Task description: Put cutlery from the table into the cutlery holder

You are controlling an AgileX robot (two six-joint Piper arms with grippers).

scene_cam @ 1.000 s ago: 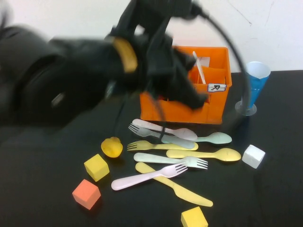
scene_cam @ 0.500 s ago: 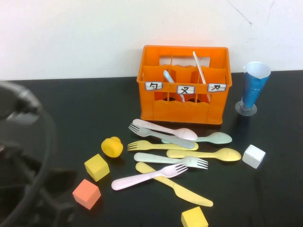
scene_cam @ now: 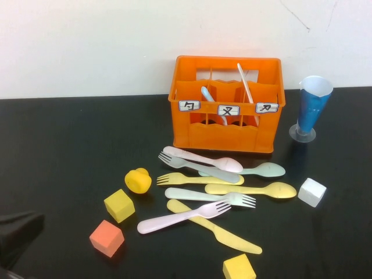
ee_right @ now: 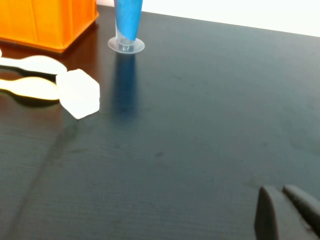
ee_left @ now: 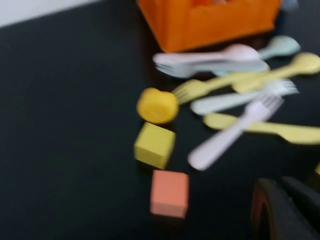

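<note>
The orange cutlery holder (scene_cam: 226, 131) stands at the back middle of the table. A light blue piece (scene_cam: 206, 93) and a whitish knife (scene_cam: 244, 81) stick up in it. Several pieces lie in front of it: pink spoon (scene_cam: 203, 158), mint spoon (scene_cam: 264, 170), yellow fork (scene_cam: 195, 179), yellow spoon (scene_cam: 256, 189), mint fork (scene_cam: 209, 196), pink fork (scene_cam: 180, 217), yellow knife (scene_cam: 216, 228). My left gripper (ee_left: 280, 189) is shut and empty, high at the near left, well short of the pink fork (ee_left: 227, 137). My right gripper (ee_right: 282, 197) is shut and empty over bare table on the right.
A yellow duck (scene_cam: 138, 180), yellow cubes (scene_cam: 119, 205) (scene_cam: 238, 268), an orange cube (scene_cam: 107, 238) and a white cube (scene_cam: 311, 192) lie around the cutlery. A blue cone cup (scene_cam: 313, 107) stands right of the holder. My left arm (scene_cam: 17, 232) fills the near-left corner.
My left arm has pulled back from over the holder, down to the near-left corner. The holder and the cutlery have not moved.
</note>
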